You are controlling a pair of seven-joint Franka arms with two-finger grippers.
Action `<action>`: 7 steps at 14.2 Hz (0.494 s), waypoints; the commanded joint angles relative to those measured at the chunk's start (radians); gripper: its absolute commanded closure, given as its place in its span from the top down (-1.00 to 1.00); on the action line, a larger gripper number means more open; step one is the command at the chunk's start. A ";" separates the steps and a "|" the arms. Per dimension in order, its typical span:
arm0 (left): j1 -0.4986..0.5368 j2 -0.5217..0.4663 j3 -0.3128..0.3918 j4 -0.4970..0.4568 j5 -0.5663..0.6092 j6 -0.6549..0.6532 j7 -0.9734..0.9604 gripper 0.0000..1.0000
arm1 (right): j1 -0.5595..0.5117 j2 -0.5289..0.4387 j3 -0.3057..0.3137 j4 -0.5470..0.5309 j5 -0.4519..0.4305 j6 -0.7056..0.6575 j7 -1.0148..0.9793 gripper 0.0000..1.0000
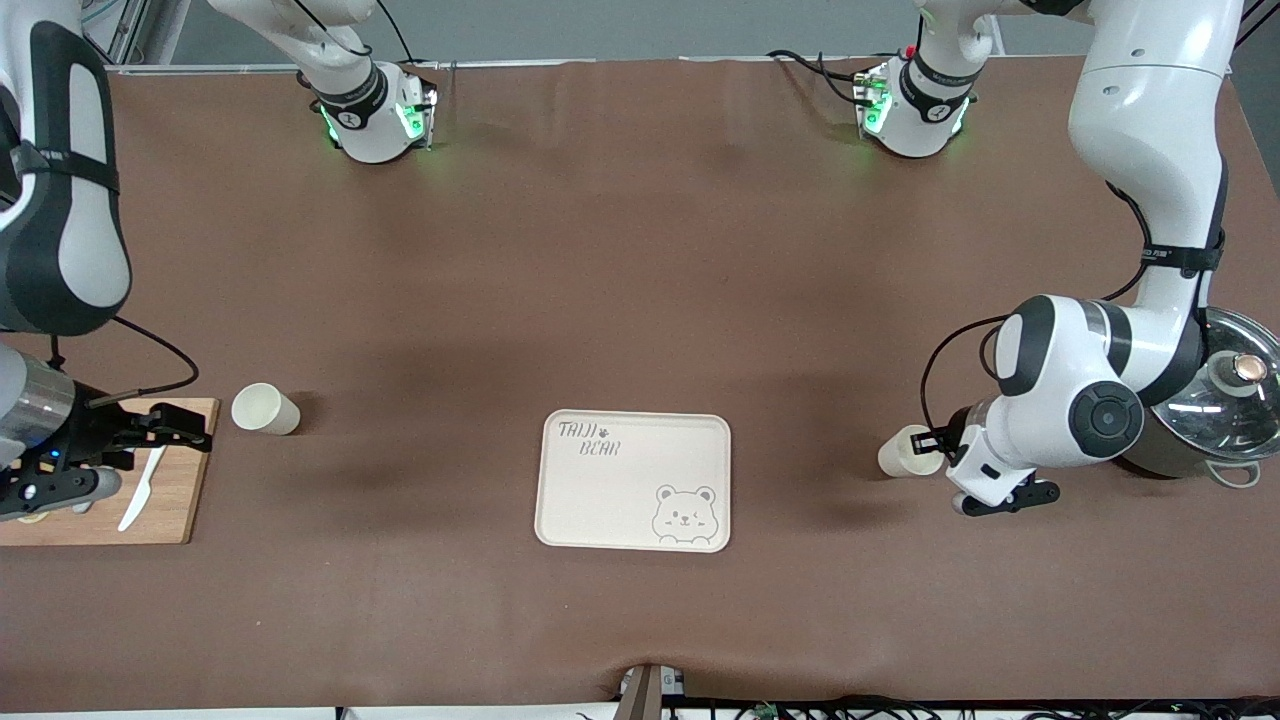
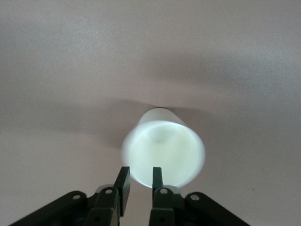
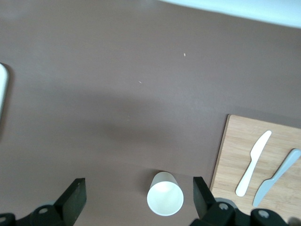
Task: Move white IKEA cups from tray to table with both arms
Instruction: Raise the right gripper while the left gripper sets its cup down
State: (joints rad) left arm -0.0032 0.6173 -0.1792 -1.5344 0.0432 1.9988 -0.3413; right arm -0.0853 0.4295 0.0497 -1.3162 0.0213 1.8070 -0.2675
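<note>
One white IKEA cup (image 1: 265, 409) (image 3: 165, 198) stands on the brown table toward the right arm's end, beside the wooden board. My right gripper (image 1: 172, 424) (image 3: 138, 181) hovers over that board, open wide, with the cup apart from its fingers. The second cup (image 1: 905, 452) (image 2: 164, 148) is toward the left arm's end, between the tray and the pot. My left gripper (image 1: 933, 440) (image 2: 140, 172) is at this cup's rim. Its fingers (image 2: 123, 181) stand slightly parted, and nothing shows pinched in the narrow gap.
A cream tray (image 1: 548, 500) with a bear drawing lies mid-table, nearer the front camera. The wooden board (image 1: 165, 505) (image 3: 240, 141) carries a white knife (image 1: 140, 490) (image 3: 253, 162) and a grey knife (image 3: 277, 176). A steel pot with a glass lid (image 1: 1225, 400) sits under the left arm.
</note>
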 commanded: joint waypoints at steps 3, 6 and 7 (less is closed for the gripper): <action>-0.001 -0.008 -0.005 0.005 0.026 -0.011 -0.004 -0.39 | 0.053 -0.208 0.001 -0.033 0.003 -0.268 0.227 1.00; 0.002 -0.014 -0.005 0.008 0.026 -0.011 -0.002 0.11 | 0.093 -0.345 -0.001 -0.110 0.002 -0.299 0.321 1.00; 0.003 -0.018 -0.005 0.010 0.027 -0.011 -0.002 0.50 | 0.093 -0.392 0.001 -0.150 0.003 -0.304 0.315 1.00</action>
State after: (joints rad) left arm -0.0034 0.6168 -0.1804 -1.5268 0.0432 1.9989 -0.3413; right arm -0.0039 0.1533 0.0532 -1.3448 0.0213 1.4913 0.0163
